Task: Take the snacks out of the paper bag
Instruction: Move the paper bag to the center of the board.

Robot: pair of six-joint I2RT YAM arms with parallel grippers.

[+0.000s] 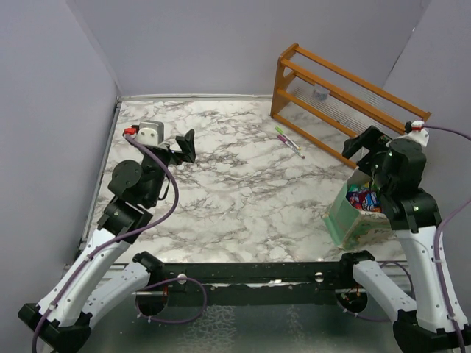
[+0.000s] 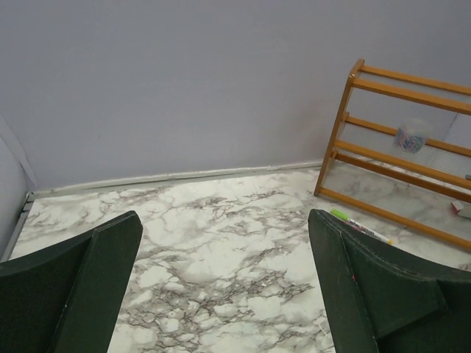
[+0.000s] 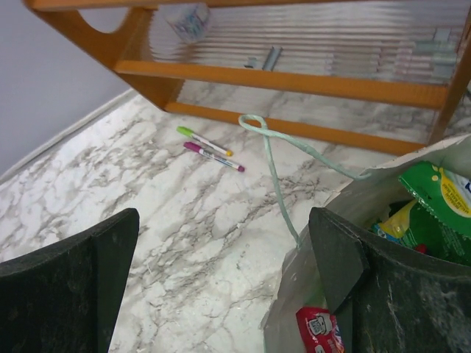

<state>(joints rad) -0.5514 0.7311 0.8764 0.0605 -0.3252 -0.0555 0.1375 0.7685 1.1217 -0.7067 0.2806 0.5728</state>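
Found the right gripper (image 3: 221, 254) spread wide, grasping nothing, poised over the paper bag (image 3: 294, 294). Noted the bag's open mouth just under its right finger, with the snacks (image 3: 434, 195) heaped inside: green, yellow, red. Spotted two pens (image 3: 210, 147) ahead of it. Found the left gripper (image 2: 224, 250) likewise released, well apart from the bag, above the marble table (image 2: 221, 316).

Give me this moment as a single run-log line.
snacks: in paper bag, none out | left gripper: open, empty, over table | right gripper: open, empty, at bag rim | next: likely reach in
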